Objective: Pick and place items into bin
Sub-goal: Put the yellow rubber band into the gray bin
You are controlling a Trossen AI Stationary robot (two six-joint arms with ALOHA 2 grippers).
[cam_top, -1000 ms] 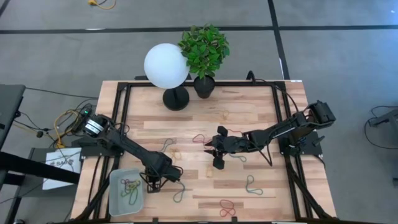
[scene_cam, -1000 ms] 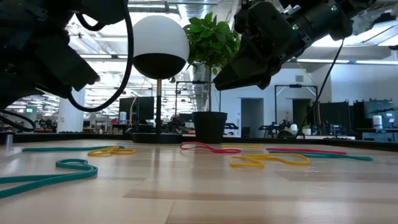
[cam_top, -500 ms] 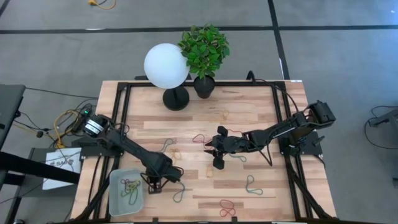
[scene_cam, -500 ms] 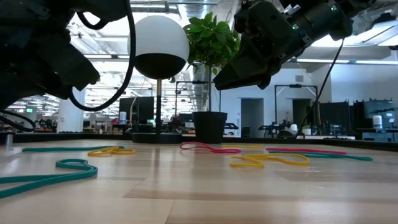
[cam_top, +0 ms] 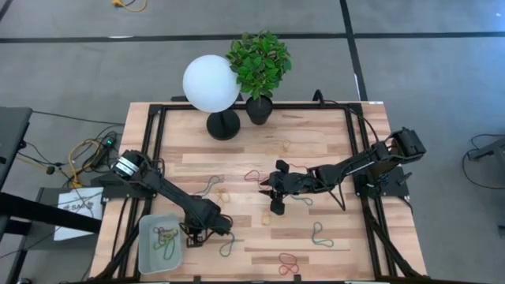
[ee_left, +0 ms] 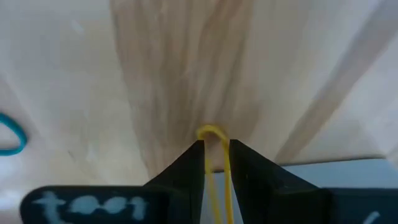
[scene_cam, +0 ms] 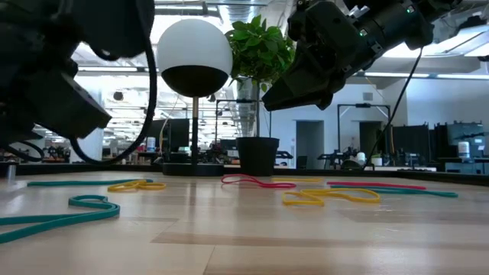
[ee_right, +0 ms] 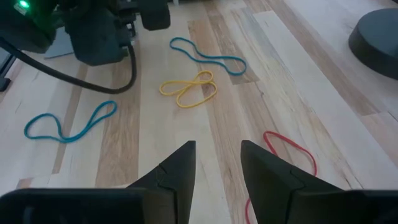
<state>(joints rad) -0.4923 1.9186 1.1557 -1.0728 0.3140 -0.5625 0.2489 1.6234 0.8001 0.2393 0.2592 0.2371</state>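
My left gripper (cam_top: 196, 235) points steeply down just right of the bin (cam_top: 145, 254), a pale shallow tray holding several rubber bands (cam_top: 164, 237). It is shut on a yellow rubber band (ee_left: 212, 132). My right gripper (cam_top: 276, 208) hangs open above mid-table, over a red band (ee_right: 287, 149), touching nothing. Other bands lie flat on the wood: a yellow one (ee_right: 188, 89), teal ones (ee_right: 210, 55) (ee_right: 69, 125), a green one (cam_top: 227, 245). My left gripper pinches the yellow band between its two fingers (ee_left: 189, 167), which come from above and slant down. Two strands (ee_left: 217, 180) run back between the fingers, and the band's looped end (ee_left: 211, 131) sticks out past the fingertips. Whether the loop touches the wood, I cannot tell.
A white globe lamp (cam_top: 211, 83) and a potted plant (cam_top: 259, 61) stand at the table's far edge. More bands lie near the front right: a teal one (cam_top: 319, 234) and a red one (cam_top: 288, 261). Black frame rails (cam_top: 156, 134) run along the table's sides.
My left gripper has sunk a little toward the table beside the bin, staying shut on the yellow band. The right arm has kept still.
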